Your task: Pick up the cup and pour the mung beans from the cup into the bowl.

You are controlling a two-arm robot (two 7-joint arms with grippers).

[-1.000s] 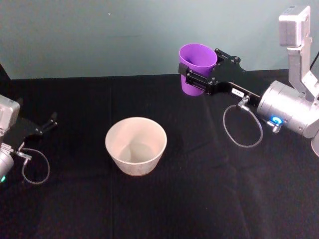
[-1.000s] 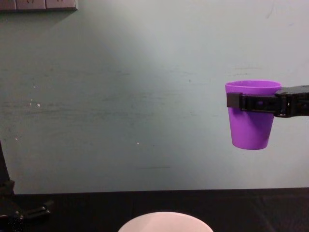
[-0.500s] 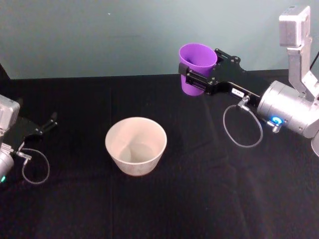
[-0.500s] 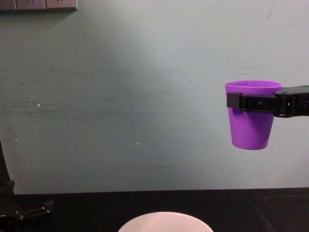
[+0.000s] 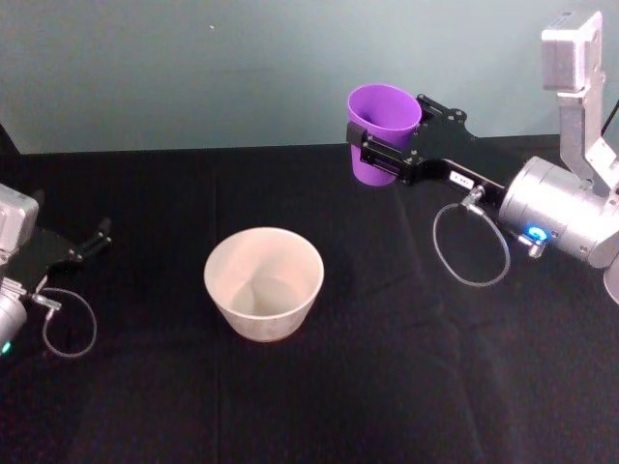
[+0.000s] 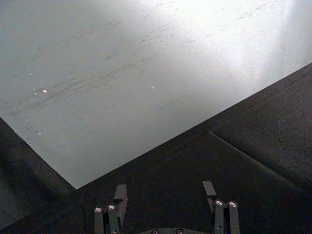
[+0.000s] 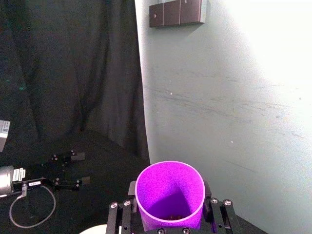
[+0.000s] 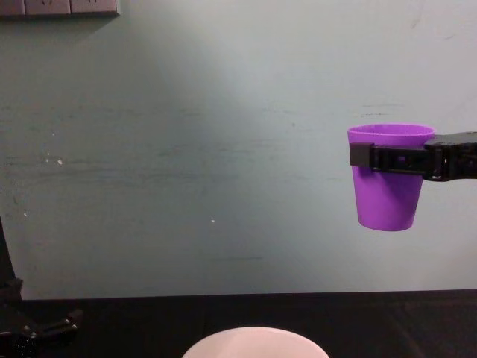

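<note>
Black cloth point(image 5: 387, 406) is covering the table before a pale green wall point(image 5: 193, 68), and the bowl point(image 5: 261, 317) is sitting on it near the middle. Well above the cloth, the right gripper point(image 5: 375, 155) is pinching the cup point(image 5: 383, 111) just under its rim, long axis vertical and mouth up, so in the head view the bowl is lying toward seven o'clock of it and lower down. The left gripper point(image 5: 97, 237), fingers spread, is idling at the nine o'clock edge, well apart from both.
</note>
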